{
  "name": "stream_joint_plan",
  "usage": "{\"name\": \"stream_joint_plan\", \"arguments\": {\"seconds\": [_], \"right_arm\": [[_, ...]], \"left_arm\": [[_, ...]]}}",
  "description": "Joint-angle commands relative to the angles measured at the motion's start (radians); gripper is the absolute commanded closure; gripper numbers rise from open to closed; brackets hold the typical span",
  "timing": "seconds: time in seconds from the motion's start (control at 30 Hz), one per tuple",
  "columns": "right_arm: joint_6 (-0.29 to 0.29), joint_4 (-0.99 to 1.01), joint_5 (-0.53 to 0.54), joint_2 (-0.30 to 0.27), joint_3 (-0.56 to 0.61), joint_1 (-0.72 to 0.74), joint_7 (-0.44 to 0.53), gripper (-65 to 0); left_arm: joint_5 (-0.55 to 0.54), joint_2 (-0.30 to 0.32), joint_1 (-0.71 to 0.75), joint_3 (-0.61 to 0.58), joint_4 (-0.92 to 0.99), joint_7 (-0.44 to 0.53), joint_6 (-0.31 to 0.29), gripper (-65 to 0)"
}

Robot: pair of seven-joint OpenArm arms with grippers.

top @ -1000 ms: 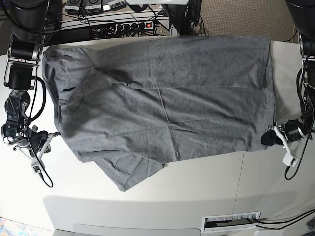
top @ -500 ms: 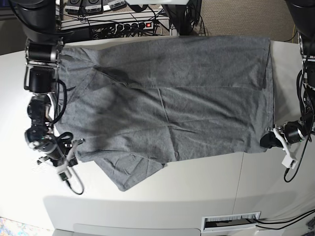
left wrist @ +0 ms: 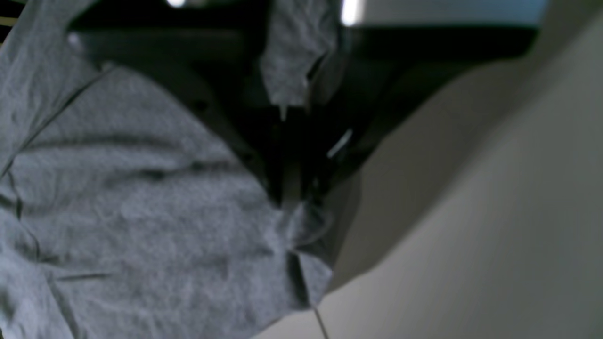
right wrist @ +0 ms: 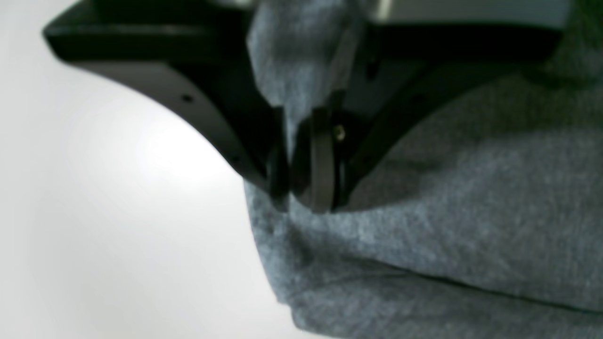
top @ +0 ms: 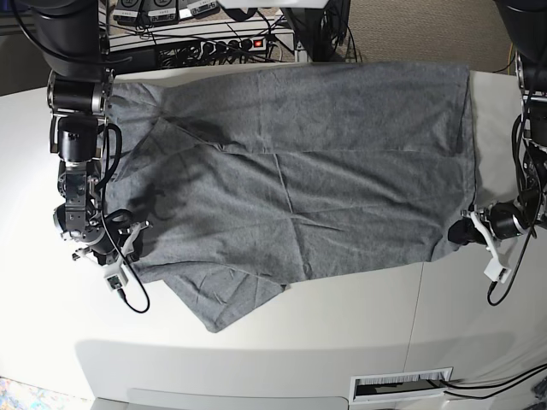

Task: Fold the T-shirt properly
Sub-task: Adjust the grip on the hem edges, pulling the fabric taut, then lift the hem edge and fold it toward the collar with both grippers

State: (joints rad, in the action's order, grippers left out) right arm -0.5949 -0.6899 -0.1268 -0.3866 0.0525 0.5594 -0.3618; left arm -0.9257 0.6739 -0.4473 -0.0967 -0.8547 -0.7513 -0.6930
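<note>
The heather-grey T-shirt [top: 299, 162] lies spread across the white table [top: 342, 333], with one sleeve [top: 224, 299] sticking out toward the front. My left gripper [top: 462, 232] is at the shirt's front right corner. In the left wrist view it [left wrist: 293, 205] is shut on the fabric [left wrist: 141, 212]. My right gripper [top: 130, 242] is at the shirt's front left edge. In the right wrist view it [right wrist: 306, 190] is partly open over the fabric [right wrist: 447, 226].
A power strip and tangled cables [top: 214, 43] lie behind the table's back edge. A white slotted panel [top: 402, 386] sits at the front edge. A seam [top: 420, 290] runs across the table on the right.
My right gripper has moved right and come down to the shirt's left edge. My left gripper has shifted slightly left with its corner.
</note>
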Motion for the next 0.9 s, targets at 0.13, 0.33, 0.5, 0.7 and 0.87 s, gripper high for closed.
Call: {"name": "stream_joint_plan", "arguments": {"seconds": [0.13, 0.33, 0.5, 0.7, 0.87], "right_arm": [[-0.008, -0.008, 0.015, -0.026, -0.001, -0.023, -0.204, -9.4], [-0.009, -0.093, 0.09, -0.09, -0.001, -0.093, -0.303, -9.4], [-0.011, -0.201, 0.187, -0.156, -0.001, -0.163, -0.37, -9.4], [-0.011, -0.266, 0.221, -0.195, -0.001, -0.202, -0.356, -9.4], [-0.011, -0.32, 0.242, -0.195, -0.001, -0.202, -0.283, -9.5]], "left_arm": [[-0.018, 0.021, -0.029, 0.008, -0.015, -0.013, -0.005, 0.0], [-0.019, 0.021, -0.026, 0.008, -0.015, -0.02, -0.005, 0.0], [-0.066, 0.013, 0.003, 0.008, -0.016, -0.055, -0.005, 0.0], [-0.085, 0.0, 0.018, 0.008, -0.016, -0.072, -0.005, 0.0], [-0.084, 0.002, 0.018, 0.008, -0.016, -0.035, -0.005, 0.0]]}}
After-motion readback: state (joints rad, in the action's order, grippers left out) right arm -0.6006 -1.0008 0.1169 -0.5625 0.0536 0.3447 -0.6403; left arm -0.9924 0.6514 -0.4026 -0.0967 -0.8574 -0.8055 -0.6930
